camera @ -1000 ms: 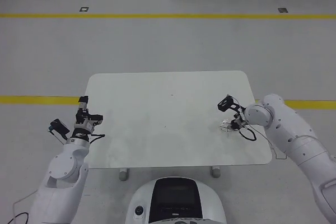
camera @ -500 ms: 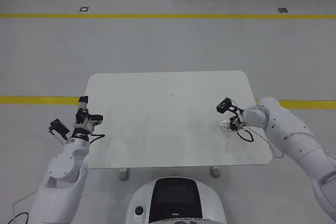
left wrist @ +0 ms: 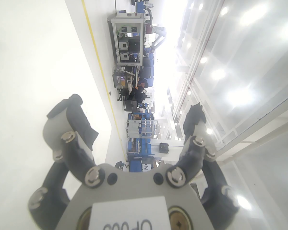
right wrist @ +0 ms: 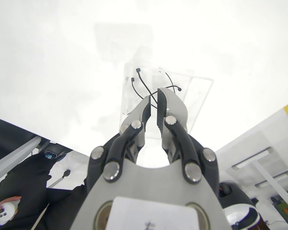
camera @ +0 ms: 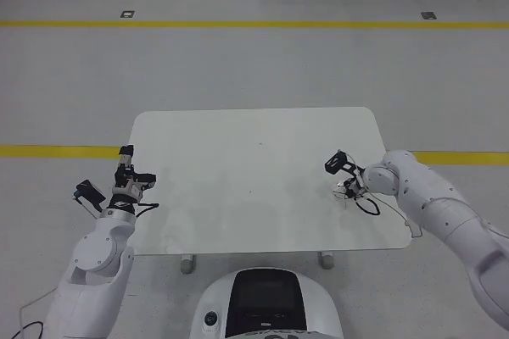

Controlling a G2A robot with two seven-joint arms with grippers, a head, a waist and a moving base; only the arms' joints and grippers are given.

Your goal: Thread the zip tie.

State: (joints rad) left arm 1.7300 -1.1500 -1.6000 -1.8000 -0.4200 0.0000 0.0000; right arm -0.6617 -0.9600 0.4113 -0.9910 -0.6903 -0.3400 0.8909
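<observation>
– Looking at the white table (camera: 237,169) first: which arm is nearer the work?
– The right one, by far. The left gripper (left wrist: 134,106) sits at the table's opposite edge, spread wide, holding nothing.
– And the task's thing?
– A clear tray (right wrist: 199,89) near the table's right edge holds black zip ties (right wrist: 140,77), at least 3 heads showing. The right gripper (right wrist: 153,98) hangs directly over them, pointing down into the tray.
– Closed?
– Narrow, not clamped; a slit shows between the pads (right wrist: 160,112). 1 tie runs lengthwise away from the claw and passes through that slit, crossing the closing line.
– So?
– My judgement: close on that strand. Whether it touches a pad, I cannot tell.
</observation>
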